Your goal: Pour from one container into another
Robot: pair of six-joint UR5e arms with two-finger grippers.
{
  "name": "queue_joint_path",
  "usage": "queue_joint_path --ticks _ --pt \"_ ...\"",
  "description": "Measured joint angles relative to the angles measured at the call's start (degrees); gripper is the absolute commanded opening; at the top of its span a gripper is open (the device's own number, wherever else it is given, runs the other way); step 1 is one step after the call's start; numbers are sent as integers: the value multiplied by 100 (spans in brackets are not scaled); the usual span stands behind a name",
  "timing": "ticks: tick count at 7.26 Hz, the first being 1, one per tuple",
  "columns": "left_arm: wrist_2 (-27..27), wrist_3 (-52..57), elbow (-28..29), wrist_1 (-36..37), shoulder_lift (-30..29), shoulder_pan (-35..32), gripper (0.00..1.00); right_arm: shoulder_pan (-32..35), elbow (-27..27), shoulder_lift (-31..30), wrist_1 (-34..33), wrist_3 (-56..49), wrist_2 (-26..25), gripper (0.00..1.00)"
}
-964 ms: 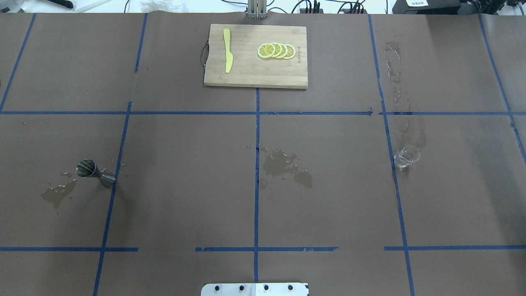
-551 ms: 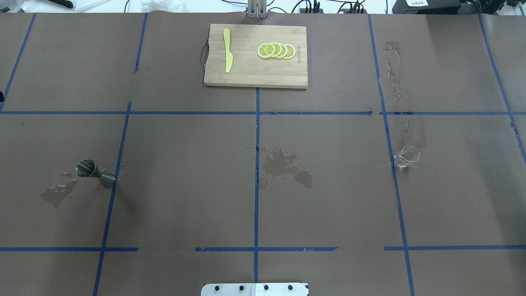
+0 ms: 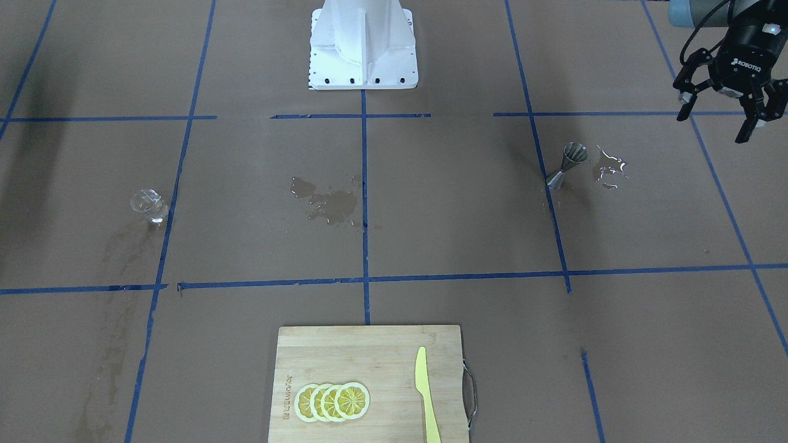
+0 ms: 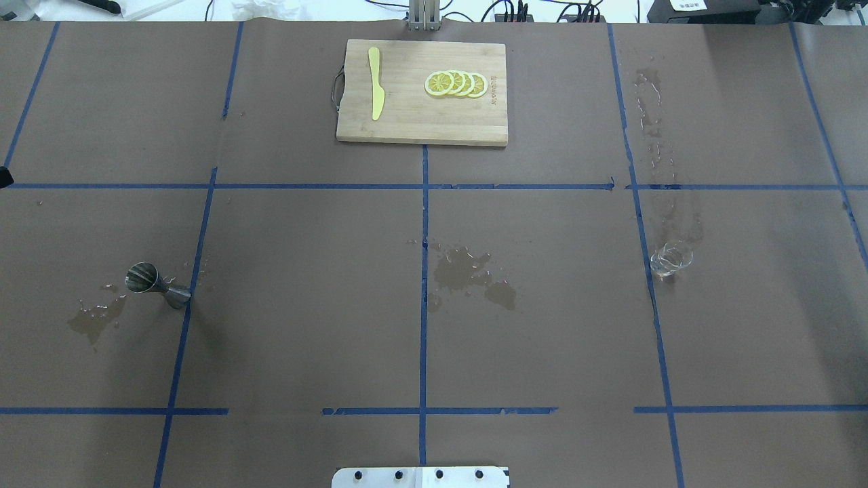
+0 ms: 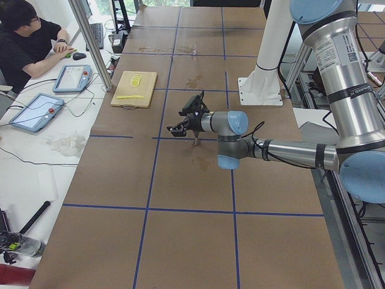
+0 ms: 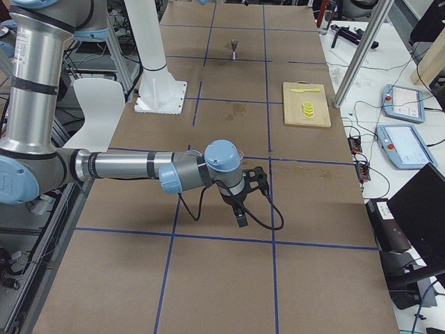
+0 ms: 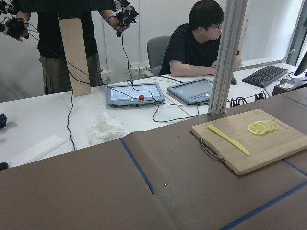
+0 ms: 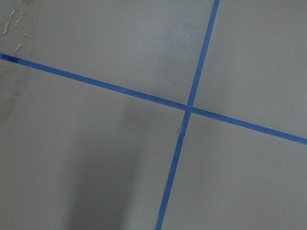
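Shows the left claw (image 3: 713, 126) spread wide and empty, hanging toward the desk's left edge, apart from the steel jigger (image 3: 569, 163) standing upright beside a wet patch (image 3: 609, 167), with the clear glass cup (image 3: 148, 205) upright far off toward the right edge. Shows the right claw (image 6: 249, 202) also spread wide, seen only side-on over the desk's right end. Against the earlier overhead frames, finds jigger and cup unmoved and a dark tip of the left claw poking further in at the left edge.
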Motion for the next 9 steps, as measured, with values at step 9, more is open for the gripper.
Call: queue_joint_path --ticks 9 --pt "6199 -889 1001 -167 -605 4572 100 0 -56 -9 -9 0 8 100"
